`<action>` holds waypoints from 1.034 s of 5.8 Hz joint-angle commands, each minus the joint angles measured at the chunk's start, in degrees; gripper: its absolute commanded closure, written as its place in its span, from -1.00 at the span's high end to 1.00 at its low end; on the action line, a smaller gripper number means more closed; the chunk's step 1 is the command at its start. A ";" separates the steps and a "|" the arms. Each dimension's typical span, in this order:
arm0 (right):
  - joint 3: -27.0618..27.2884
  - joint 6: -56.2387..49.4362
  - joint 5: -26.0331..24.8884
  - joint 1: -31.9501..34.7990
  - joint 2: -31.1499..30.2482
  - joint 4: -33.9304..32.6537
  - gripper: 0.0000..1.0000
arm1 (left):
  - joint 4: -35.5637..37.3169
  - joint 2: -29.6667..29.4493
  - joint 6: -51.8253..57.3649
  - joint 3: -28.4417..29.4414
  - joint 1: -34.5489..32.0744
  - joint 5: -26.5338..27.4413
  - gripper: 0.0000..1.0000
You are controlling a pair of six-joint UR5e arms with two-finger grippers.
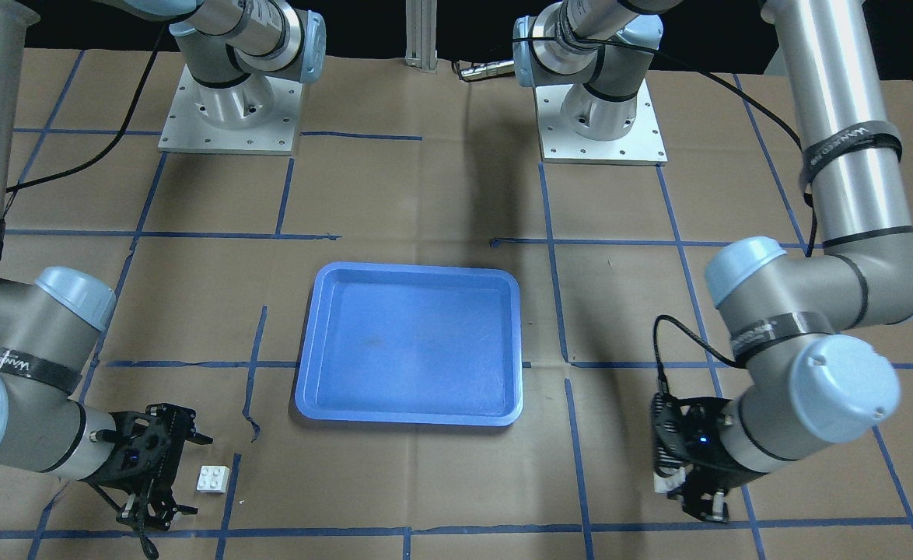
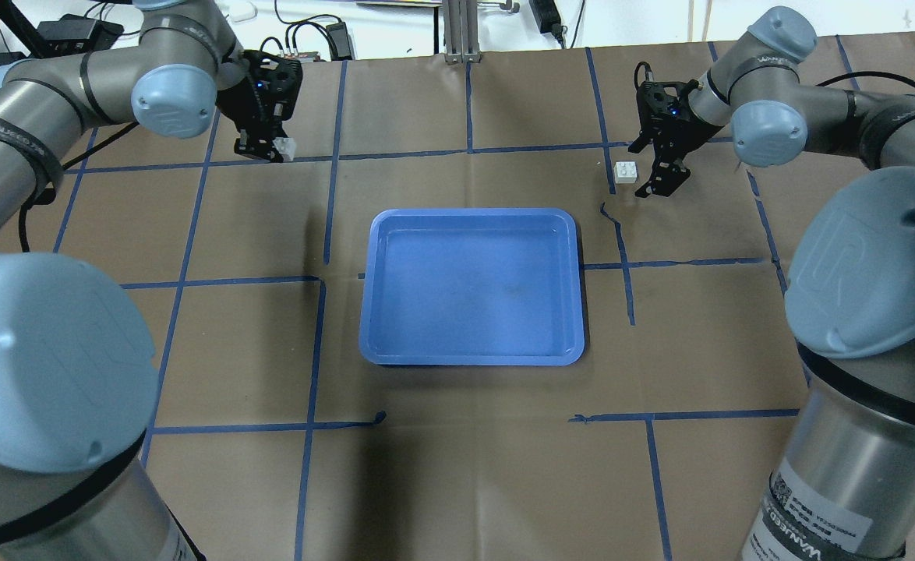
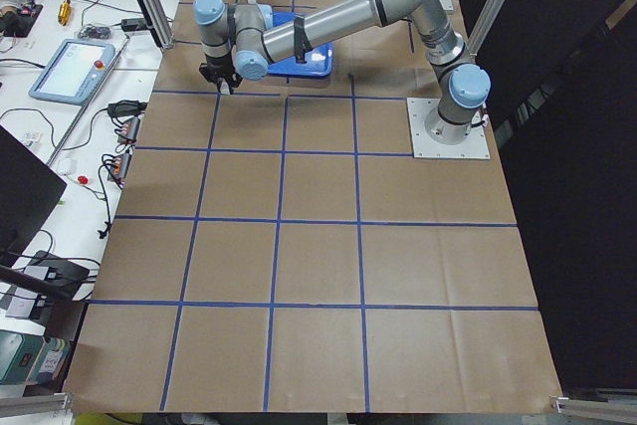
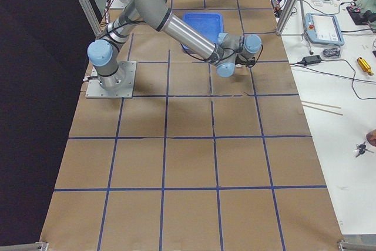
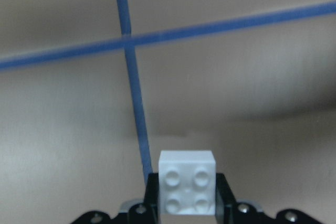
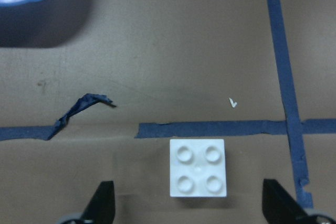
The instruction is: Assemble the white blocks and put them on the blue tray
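Observation:
The blue tray (image 1: 408, 269) lies empty at the table's middle; it also shows in the overhead view (image 2: 473, 213). My left gripper (image 1: 686, 488) is shut on one white block (image 5: 187, 188), held studs up just above the table past the tray's left side (image 2: 284, 146). The other white block (image 6: 198, 167) sits studs up on the brown paper beside the tray's right far corner (image 2: 626, 171). My right gripper (image 6: 191, 206) is open, its fingers (image 6: 103, 203) standing wide on either side of that block without touching it.
Blue tape lines grid the brown paper, with a torn curl of tape (image 6: 79, 109) near the right block. The two arm bases (image 1: 231, 109) stand behind the tray. Benches with cables and a teach pendant (image 3: 75, 67) line the table's far long edge.

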 commanded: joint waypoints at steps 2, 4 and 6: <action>-0.12 0.03 0.11 0.01 -0.14 -0.97 0.60 | 1.39 9.38 -6.64 -13.81 -7.58 -0.20 -1.00; -0.12 -0.05 0.11 0.01 -0.14 -0.98 0.42 | 4.55 10.12 -25.24 -16.95 -13.69 -0.11 -1.00; -0.12 -0.05 0.11 0.01 0.03 -0.98 0.22 | 6.94 9.25 -30.72 -18.60 -18.48 -0.11 -1.00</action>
